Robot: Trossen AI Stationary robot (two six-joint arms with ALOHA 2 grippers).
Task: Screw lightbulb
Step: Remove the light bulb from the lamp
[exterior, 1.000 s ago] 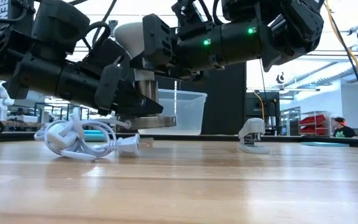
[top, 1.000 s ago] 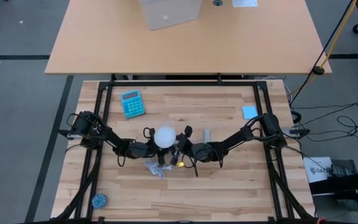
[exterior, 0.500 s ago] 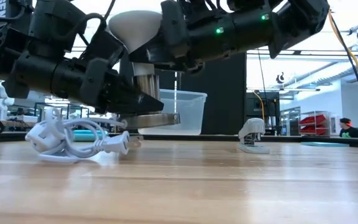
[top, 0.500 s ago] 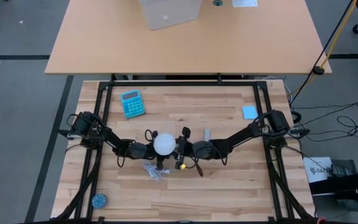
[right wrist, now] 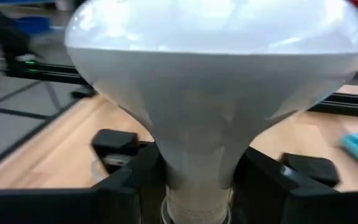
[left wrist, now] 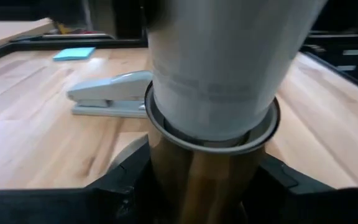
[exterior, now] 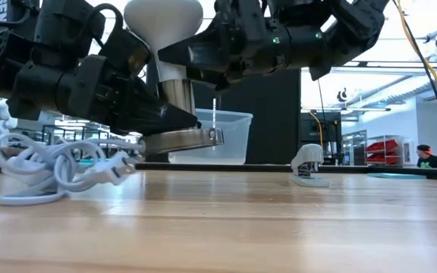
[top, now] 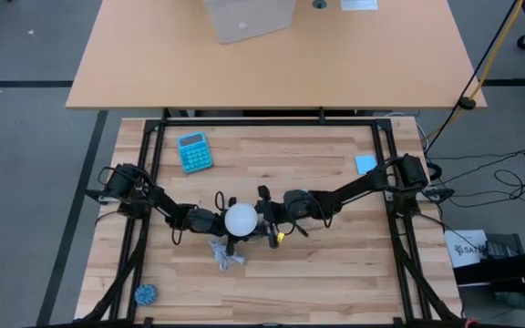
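Lightbulb [exterior: 163, 30] stands upright in socket [exterior: 174, 102], gripped by both arms.

Both hands crowd the lightbulb [top: 241, 220] at mid-tabletop [top: 335, 273], so you have no way in from either side there. The white cord [top: 224, 253] lies just in front, the stapler [exterior: 308, 167] behind right, the calculator [top: 193, 151] far back left. The near boards lie bare but for a blue ball at the left.
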